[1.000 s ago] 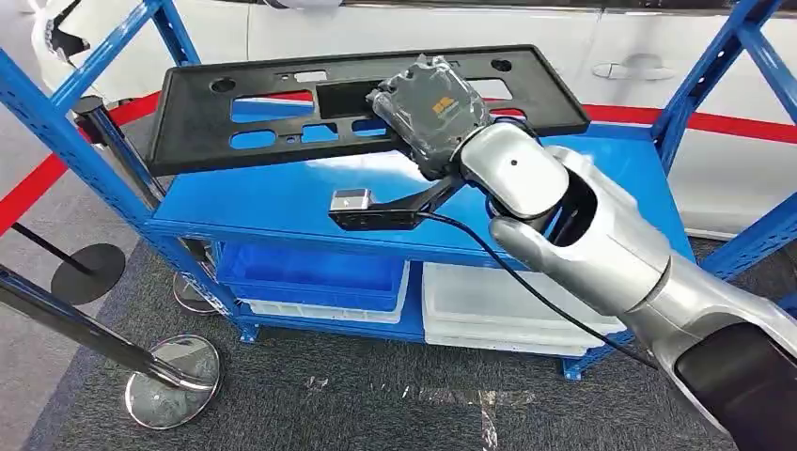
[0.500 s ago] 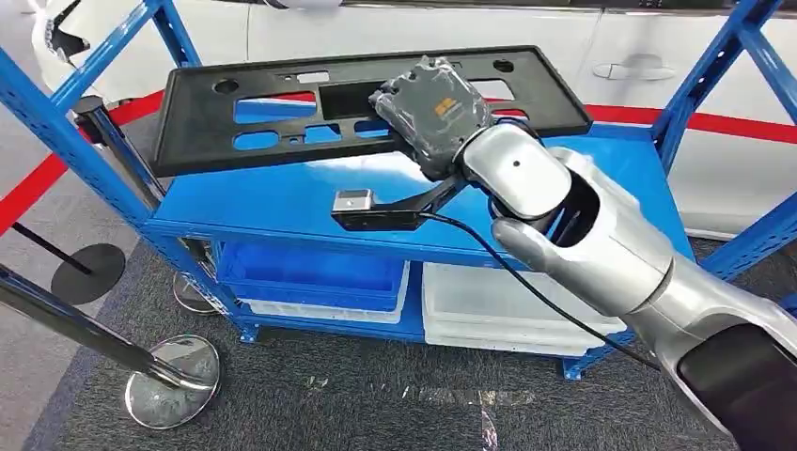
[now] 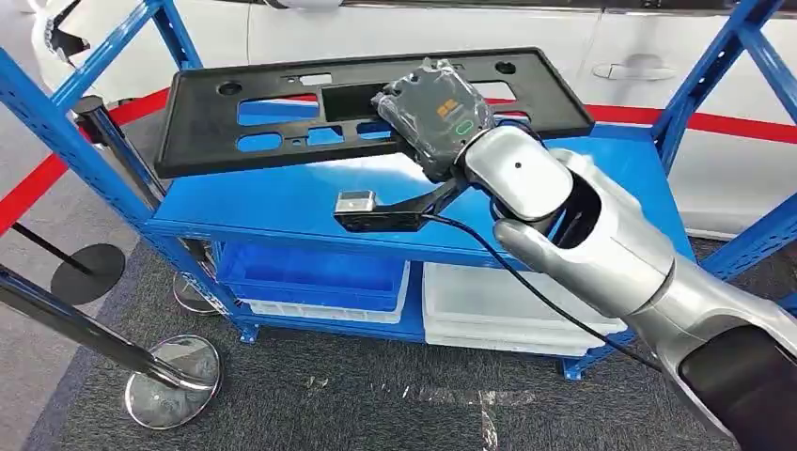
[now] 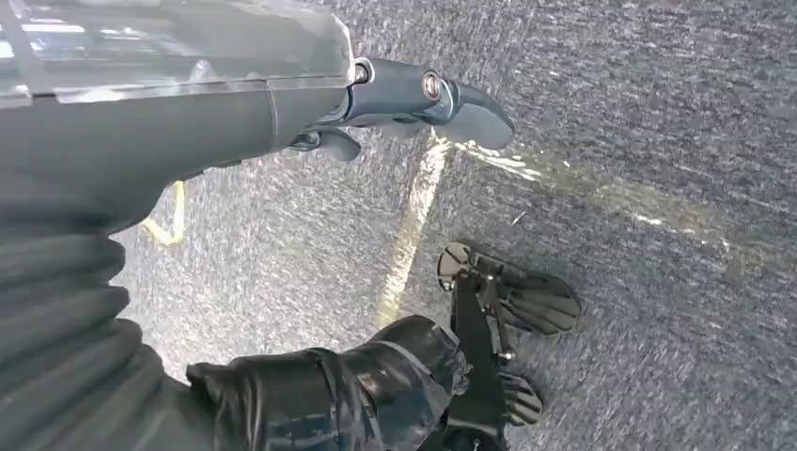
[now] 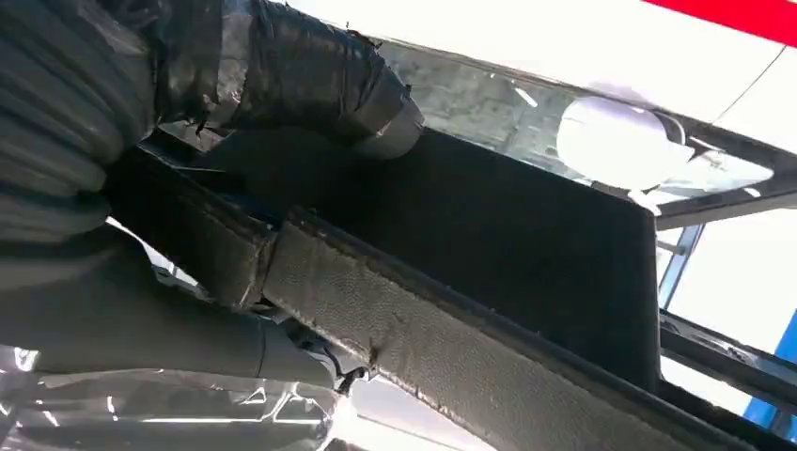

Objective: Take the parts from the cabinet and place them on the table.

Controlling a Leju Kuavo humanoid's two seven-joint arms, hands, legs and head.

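Observation:
A long black plastic panel (image 3: 282,94) with several cut-outs is held up above the top shelf (image 3: 282,202) of the blue cabinet. My right hand (image 3: 434,111), under a clear-wrapped grey cover, grips the panel right of its middle. In the right wrist view the thumb (image 5: 320,80) lies over one face of the panel (image 5: 489,254) and the fingers wrap its textured rim from the other side. My left hand (image 4: 188,132) hangs over grey carpet, fingers (image 4: 423,94) apart and holding nothing.
Blue uprights (image 3: 56,122) frame the cabinet on both sides. Below the top shelf sit a blue bin (image 3: 310,272) and white bins (image 3: 498,310). A chrome stanchion base (image 3: 174,381) stands on the carpet at front left. A white car (image 3: 423,28) is behind.
The right hand and the panel it grips have shifted slightly to the right. Nothing else has moved.

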